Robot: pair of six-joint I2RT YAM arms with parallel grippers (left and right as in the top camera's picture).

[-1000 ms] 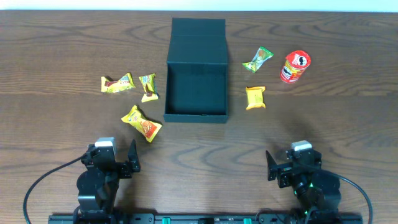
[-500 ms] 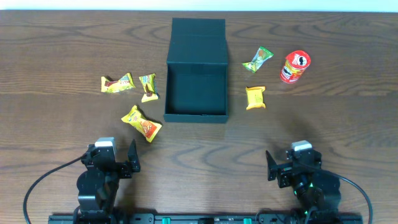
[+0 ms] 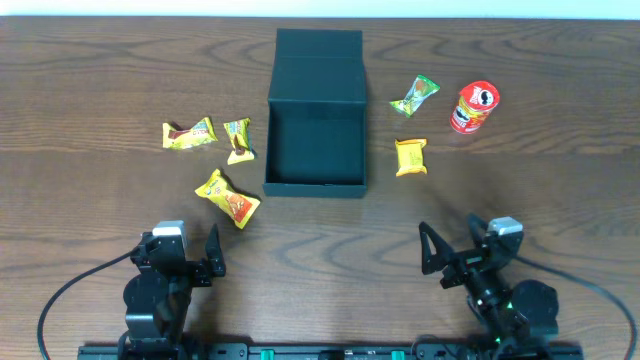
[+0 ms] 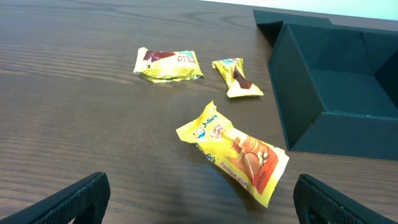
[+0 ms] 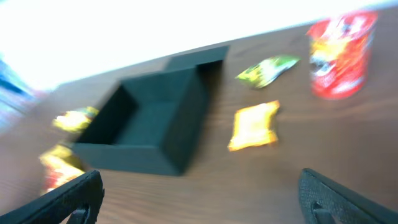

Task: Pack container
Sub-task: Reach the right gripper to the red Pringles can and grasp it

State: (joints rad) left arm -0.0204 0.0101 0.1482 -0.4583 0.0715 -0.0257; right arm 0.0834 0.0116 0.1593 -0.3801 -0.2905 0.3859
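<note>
The dark teal-green container [image 3: 316,186] stands open at the table's middle, lid flap lying back; it also shows in the left wrist view [image 4: 323,127] and the right wrist view [image 5: 155,155]. It looks empty. Three yellow snack packets [image 3: 228,197] [image 3: 189,133] [image 3: 238,139] lie left of it. A yellow packet [image 3: 411,157], a green packet [image 3: 415,95] and a red chip can [image 3: 474,107] lie right of it. My left gripper [image 3: 189,258] is open and empty near the front edge, short of the nearest packet [image 4: 233,151]. My right gripper [image 3: 466,262] is open and empty, front right.
Dark wood table [image 3: 100,90]. Black cables run from both grippers out to the sides. The right wrist view is blurred.
The right arm has swung and turned slightly toward the left, its gripper now angled toward the container. The left arm and all objects have not moved.
</note>
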